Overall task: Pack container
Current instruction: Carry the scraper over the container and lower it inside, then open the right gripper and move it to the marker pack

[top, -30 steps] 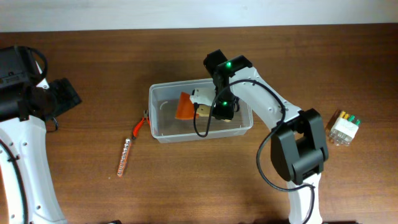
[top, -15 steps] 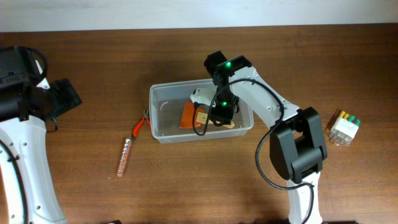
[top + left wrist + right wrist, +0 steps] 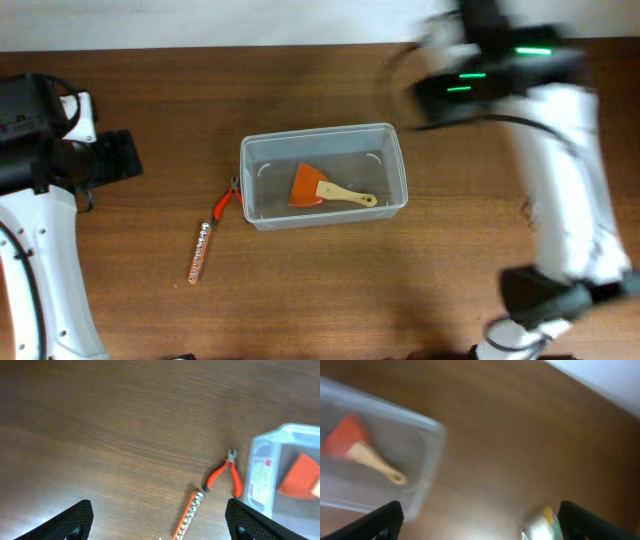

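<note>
- The container (image 3: 318, 131) sits upright in the middle of the table (image 3: 330, 300), its long side running left to right.
- A spatula (image 3: 325, 189) lies inside it, with the orange blade toward the left and the wooden handle pointing right.
- Red-handled pliers (image 3: 226, 200) lie just beside the container's left wall (touching or not, I cannot tell).
- An orange strip (image 3: 199, 253) set with silver bits lies near the pliers, on the robot's side of them.
- The left gripper (image 3: 160, 522) is spread wide and empty, over bare wood well left of the container.
- The right gripper (image 3: 480, 520) is also spread wide and empty, past the container's right end; its arm is blurred overhead.
</note>
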Robot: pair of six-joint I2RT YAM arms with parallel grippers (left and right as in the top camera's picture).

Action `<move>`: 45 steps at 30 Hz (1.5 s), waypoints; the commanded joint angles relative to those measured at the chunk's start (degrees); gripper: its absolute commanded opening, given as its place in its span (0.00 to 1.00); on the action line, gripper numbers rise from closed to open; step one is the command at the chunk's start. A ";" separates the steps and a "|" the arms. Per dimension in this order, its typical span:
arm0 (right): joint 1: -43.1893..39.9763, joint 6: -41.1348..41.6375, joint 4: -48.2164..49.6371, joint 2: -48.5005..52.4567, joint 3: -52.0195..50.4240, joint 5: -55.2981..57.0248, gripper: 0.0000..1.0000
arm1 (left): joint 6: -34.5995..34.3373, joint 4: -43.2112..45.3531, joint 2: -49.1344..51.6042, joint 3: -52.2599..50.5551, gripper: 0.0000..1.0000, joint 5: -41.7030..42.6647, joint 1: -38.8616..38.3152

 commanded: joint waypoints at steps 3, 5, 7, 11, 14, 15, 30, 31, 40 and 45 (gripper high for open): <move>-17.97 20.61 -7.37 -3.98 0.96 -5.20 0.99 | 5.16 0.24 -0.24 -0.55 0.87 2.47 -5.14; -24.15 21.18 -7.32 -3.98 -0.39 -10.08 0.99 | 5.68 0.55 -0.24 -0.55 0.86 2.32 -6.97; -29.38 21.18 -7.21 -3.48 -2.58 -11.93 0.99 | 6.03 0.66 -0.24 -0.55 0.91 2.29 -8.46; -36.06 21.18 -4.87 -1.66 -8.92 -11.89 0.99 | 6.01 0.52 -0.24 -0.55 0.91 2.32 -9.68; -39.15 21.16 -0.68 -0.24 -15.26 -11.89 0.99 | 6.01 0.31 -0.24 -0.55 0.92 2.34 -9.77; -39.93 21.16 1.18 0.11 -17.66 -11.91 0.99 | 6.01 0.13 -0.24 -0.55 0.92 2.34 -9.77; -42.91 17.90 27.96 5.92 -47.21 -10.05 0.99 | 5.99 -0.94 -0.24 -0.55 0.93 2.34 -9.77; -42.88 17.90 28.63 6.71 -47.69 -9.33 0.99 | 5.99 -1.18 -0.24 -0.55 0.93 2.34 -9.79; -42.88 17.88 32.28 12.24 -48.22 -6.58 0.99 | 5.97 -2.21 -0.24 -0.55 0.93 2.34 -9.77; -42.84 17.88 33.81 13.66 -48.24 -6.27 0.99 | 5.97 -2.32 -0.24 -0.55 0.93 2.34 -9.77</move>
